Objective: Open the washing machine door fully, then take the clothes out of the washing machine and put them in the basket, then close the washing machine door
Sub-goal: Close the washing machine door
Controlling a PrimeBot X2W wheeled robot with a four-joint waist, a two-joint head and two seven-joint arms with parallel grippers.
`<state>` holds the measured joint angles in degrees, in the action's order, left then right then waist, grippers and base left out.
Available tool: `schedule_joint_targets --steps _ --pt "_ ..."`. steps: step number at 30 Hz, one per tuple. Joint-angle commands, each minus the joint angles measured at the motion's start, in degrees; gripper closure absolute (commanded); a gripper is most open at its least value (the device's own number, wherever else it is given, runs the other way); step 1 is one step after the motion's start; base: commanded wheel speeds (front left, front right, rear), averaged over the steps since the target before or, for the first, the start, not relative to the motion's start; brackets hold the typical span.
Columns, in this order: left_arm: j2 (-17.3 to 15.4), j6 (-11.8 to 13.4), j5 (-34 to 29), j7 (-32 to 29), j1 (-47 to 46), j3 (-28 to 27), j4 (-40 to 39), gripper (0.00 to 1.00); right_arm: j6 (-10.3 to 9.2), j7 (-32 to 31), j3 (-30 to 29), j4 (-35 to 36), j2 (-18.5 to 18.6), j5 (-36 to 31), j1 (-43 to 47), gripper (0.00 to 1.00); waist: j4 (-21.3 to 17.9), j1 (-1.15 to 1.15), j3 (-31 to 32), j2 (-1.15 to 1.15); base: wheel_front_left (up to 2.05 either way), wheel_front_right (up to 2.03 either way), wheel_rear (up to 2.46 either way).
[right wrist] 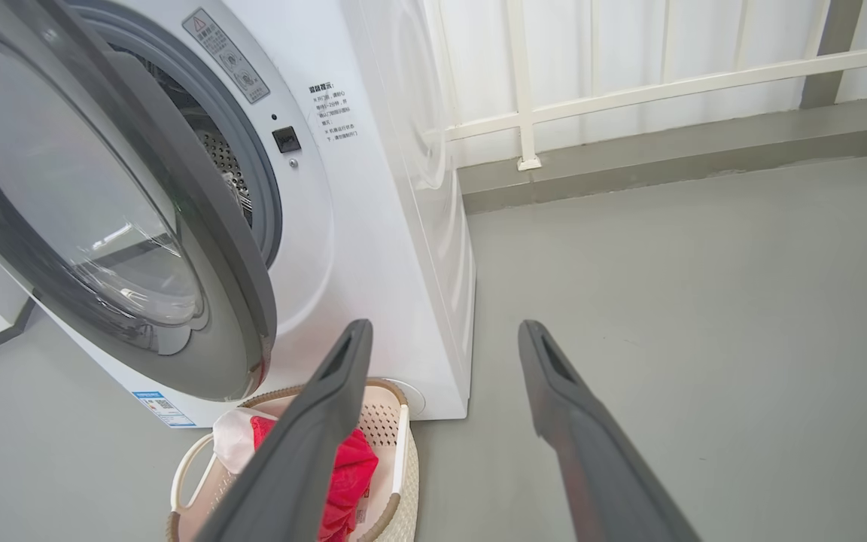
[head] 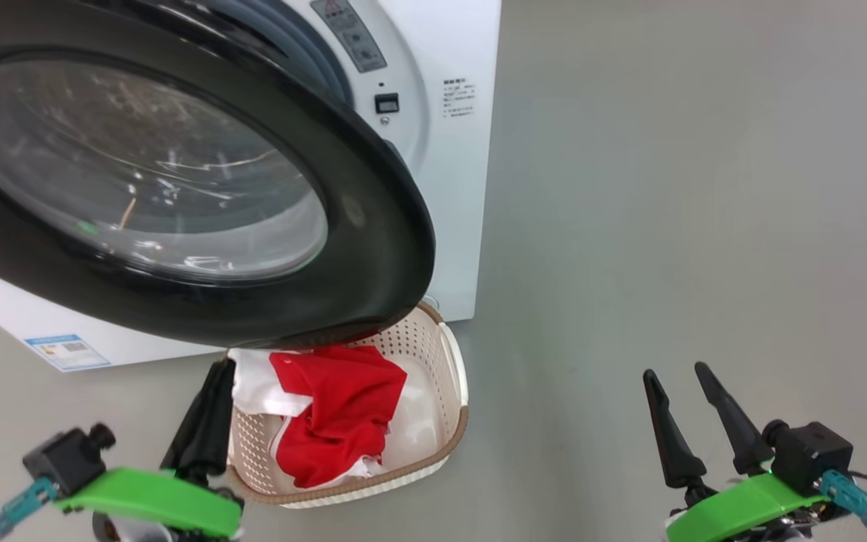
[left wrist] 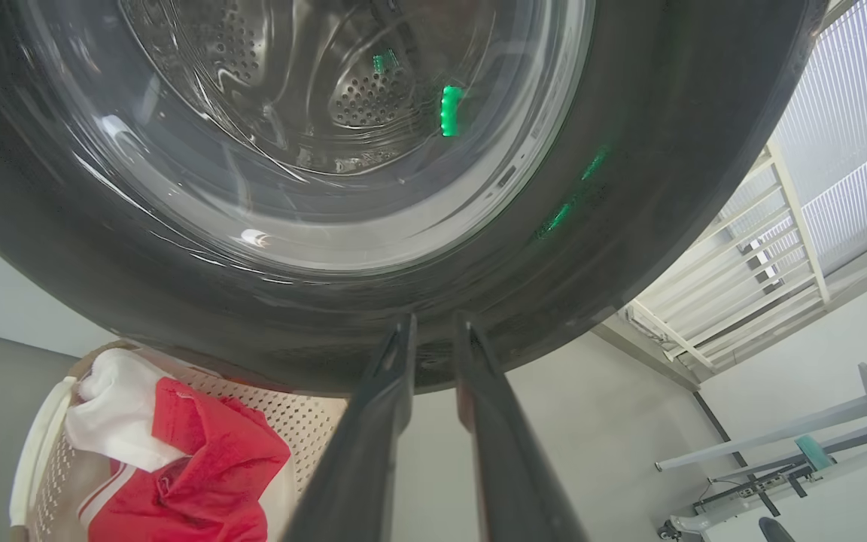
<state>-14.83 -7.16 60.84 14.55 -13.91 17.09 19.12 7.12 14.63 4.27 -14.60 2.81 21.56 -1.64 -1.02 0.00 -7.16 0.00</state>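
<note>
The washing machine door [head: 170,173] stands swung outward, its glossy black rim overhanging the basket [head: 445,354]. Behind it, the washing machine [head: 452,188] shows its grey gasket and perforated drum [right wrist: 219,162]; a blue sticker [head: 68,351] sits low on the white front.

The basket rests on the floor against the machine's front. It holds the clothes: the red garment [head: 336,414] lies over the white garment [head: 253,388].

The left gripper [left wrist: 435,322] points up at the door's lower rim, fingers drawn close with a narrow slit between them, gripping nothing. Contact with the rim cannot be confirmed. The right gripper [head: 674,370] hangs well apart to the right over bare floor, fingers spread.

The floor [head: 667,188] is smooth, plain grey. A grey kerb [right wrist: 667,162] and a white railing [right wrist: 667,79] run behind the machine.
</note>
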Motion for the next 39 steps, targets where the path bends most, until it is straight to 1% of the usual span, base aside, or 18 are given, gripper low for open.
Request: schedule_joint_targets --steps 1,3,8,10,12,13,19,24,28,31,39 --pt "-0.8 -0.3 -1.4 0.4 0.7 -2.8 -1.2 0.70 0.36 0.4 0.8 1.3 0.1 -0.5 0.3 0.00 0.9 0.00 1.1 0.00 0.00 0.00 0.00" --pt "-0.8 -0.3 -2.0 0.4 1.5 -3.1 -1.2 0.68 0.36 0.4 0.6 1.3 0.1 -0.6 0.7 0.00 1.1 0.00 1.3 0.00 0.00 0.00 0.00" --pt "-0.3 -0.3 -3.9 0.4 4.7 -4.9 -1.8 0.53 0.36 0.4 0.3 1.3 0.5 -0.8 2.2 0.00 1.6 0.00 2.3 0.00 0.00 0.00 0.00" --pt "-0.1 -0.3 -4.3 0.4 5.8 -6.3 -2.0 0.27 0.36 0.4 0.1 1.3 0.7 -0.7 2.8 0.00 1.6 0.00 2.7 0.00 0.00 0.00 0.00" --pt "0.0 -0.3 -4.9 0.4 6.8 -7.5 -2.1 0.06 0.36 0.4 -0.2 1.4 0.9 -0.7 3.2 0.00 1.7 0.00 3.0 0.00 0.00 0.00 0.00" --pt "0.1 -0.3 -5.2 0.4 7.3 -8.1 -2.2 0.00 0.36 0.4 -0.4 1.4 1.0 -0.8 3.4 0.00 1.6 0.00 3.1 0.00 0.00 0.00 0.00" --pt "0.1 -0.3 -7.7 0.4 9.5 -11.3 -2.7 0.00 0.36 0.4 -1.4 2.0 1.2 -0.8 4.3 0.00 1.4 0.00 3.4 0.00 0.00 0.00 0.00" --pt "0.1 -0.3 -13.3 0.4 10.6 -13.7 -2.6 0.00 0.36 0.4 -1.9 2.3 1.3 -0.8 4.9 0.00 1.3 0.00 3.4 0.00 0.00 0.00 0.00" --pt "0.9 -0.3 -19.0 0.4 11.5 -16.2 -2.5 0.00 0.36 0.4 -2.6 2.7 1.4 -0.6 5.5 0.00 1.5 0.00 3.5 0.00 0.00 0.00 0.00" --pt "1.5 -0.3 -24.5 0.4 12.0 -17.7 -2.8 0.00 0.36 0.4 -3.0 3.0 1.4 -0.6 6.0 0.00 1.6 0.00 3.6 0.00 0.00 0.00 0.00" --pt "4.5 -0.3 -37.6 0.4 14.4 -22.1 -6.6 0.00 0.36 0.4 -4.2 3.7 1.3 -0.1 6.6 0.00 1.7 0.00 3.5 0.00 0.00 0.00 0.00"
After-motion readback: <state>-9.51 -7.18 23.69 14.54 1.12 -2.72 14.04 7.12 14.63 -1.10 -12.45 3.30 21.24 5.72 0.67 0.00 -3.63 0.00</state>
